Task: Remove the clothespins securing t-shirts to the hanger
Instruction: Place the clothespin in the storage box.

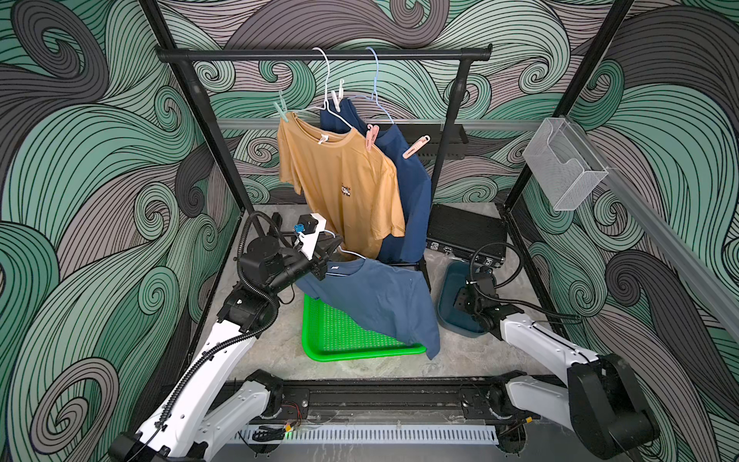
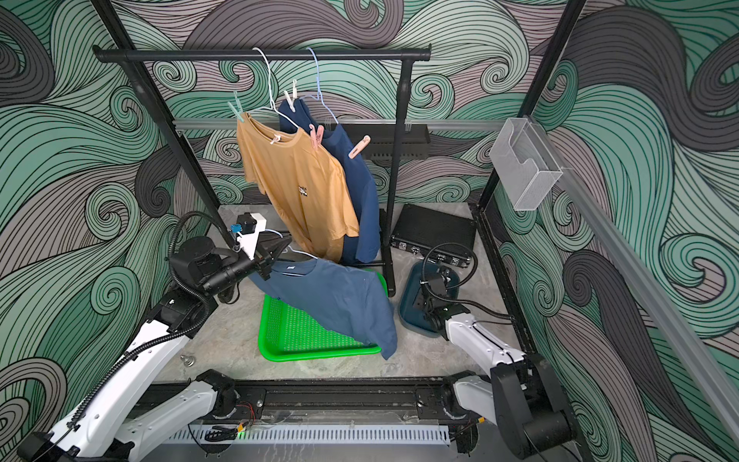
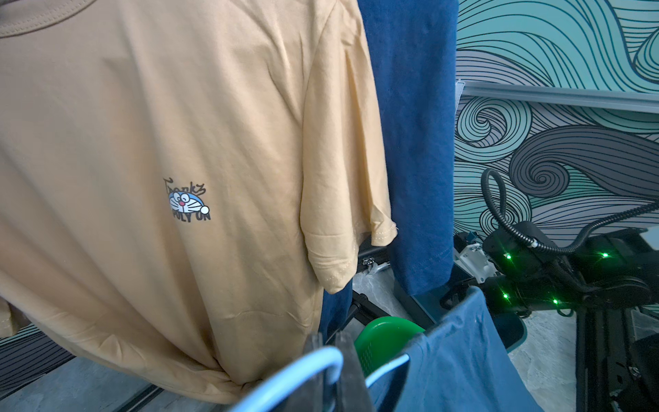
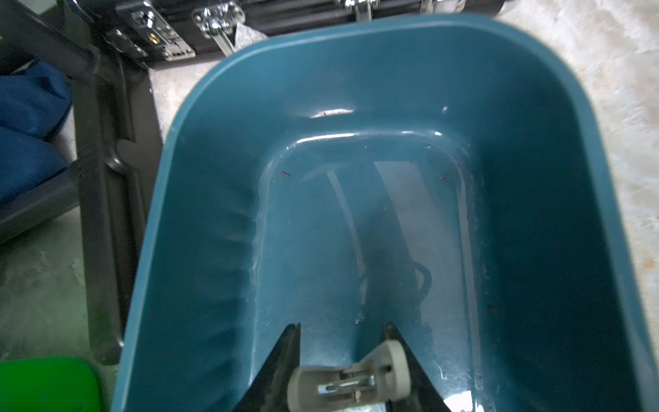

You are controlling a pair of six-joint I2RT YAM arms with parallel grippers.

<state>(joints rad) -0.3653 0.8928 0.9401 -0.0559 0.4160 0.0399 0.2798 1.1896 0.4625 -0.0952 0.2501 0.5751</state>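
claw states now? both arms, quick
Left claw: closed on the hanger.
Right claw: holding a white pin over the bin, jaws partly apart.

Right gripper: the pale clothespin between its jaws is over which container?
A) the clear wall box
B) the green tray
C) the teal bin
C: the right wrist view shows the right gripper and the pale clothespin above the inside of the teal bin.
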